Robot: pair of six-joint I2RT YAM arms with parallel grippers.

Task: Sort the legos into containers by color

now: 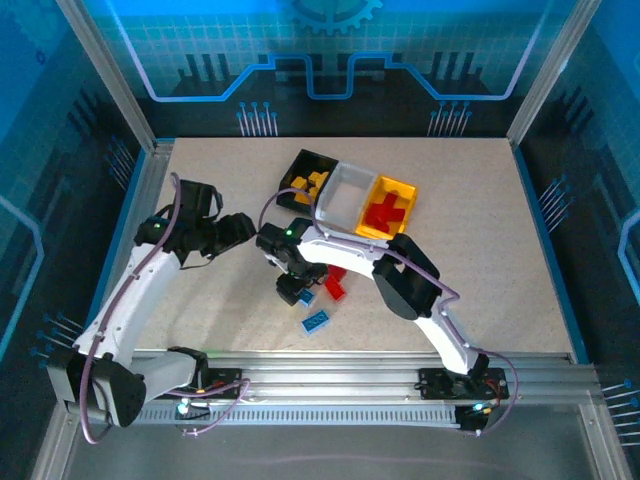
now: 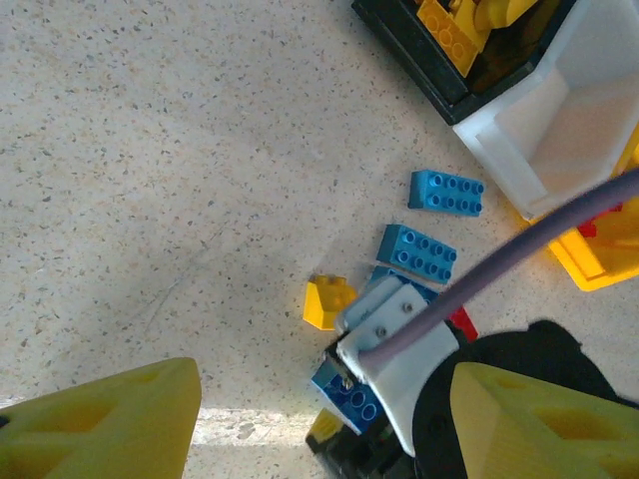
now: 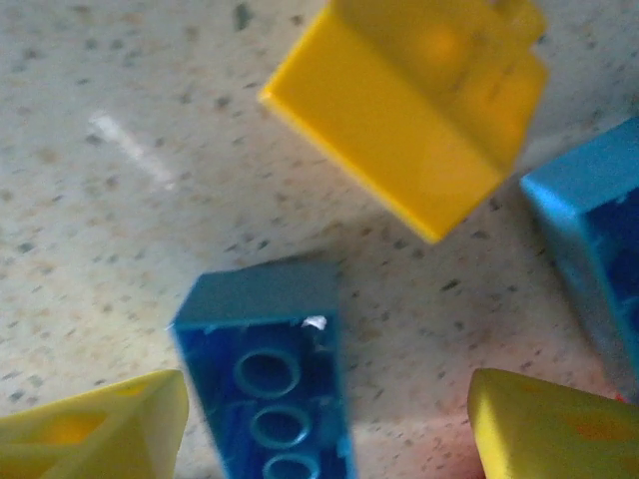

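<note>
Near the middle of the table, the right gripper is hanging low over a cluster of loose legos. Its yellow fingers are standing apart, and an upturned blue brick is lying between them, hollow underside up. One edge of the brick is sitting just beside one finger, while the other finger is standing clear of it, so nothing is clamped. A yellow brick is lying just beyond it, and a second blue brick is showing at the right edge of that wrist view.

From above, a red brick is resting just to the right of this gripper, and a lone blue brick is lying nearer the arm bases.

The left gripper is hovering beside the right arm's wrist, its jaws parted too and holding nothing.

At the far side, the three containers are sitting in a close row. The black bin is holding yellow bricks, the white bin is sitting in the middle, and the yellow bin is holding red ones.
</note>
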